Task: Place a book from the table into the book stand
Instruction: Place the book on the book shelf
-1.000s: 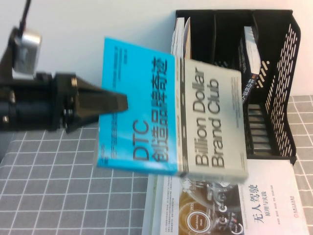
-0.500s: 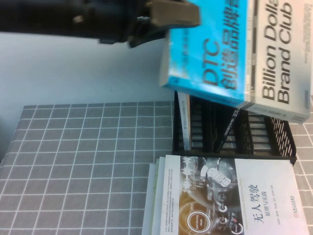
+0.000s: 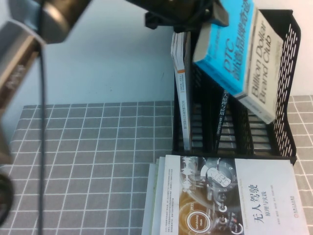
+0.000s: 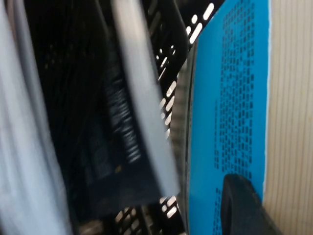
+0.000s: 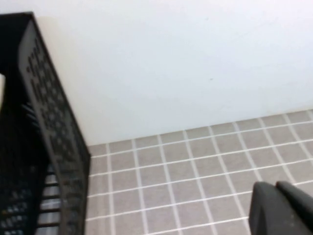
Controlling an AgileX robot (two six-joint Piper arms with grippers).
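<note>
My left gripper (image 3: 215,15) reaches in from the upper left and is shut on the book (image 3: 238,49), cyan and pale grey, printed "DTC" and "Billion Dollar Brand Club". The book hangs tilted, its lower corner down inside the top of the black book stand (image 3: 281,105), over the middle and right compartments. In the left wrist view one black finger (image 4: 238,200) presses the cyan cover (image 4: 230,98), with the stand's slotted wall (image 4: 168,93) beside it. My right gripper (image 5: 282,203) is shut and empty, high over the grid-cloth table (image 5: 195,166), right of the stand (image 5: 54,142).
A white book (image 3: 180,73) stands in the stand's left compartment and a thin black-spined book (image 3: 222,115) leans in the middle one. A brown-and-white book (image 3: 230,196) lies on a stack in front of the stand. Bare grid cloth (image 3: 93,161) spreads to the left.
My left gripper has lifted the book up off the table side, carried it right and turned it steeper; its lower corner has now dropped into the top of the stand.
</note>
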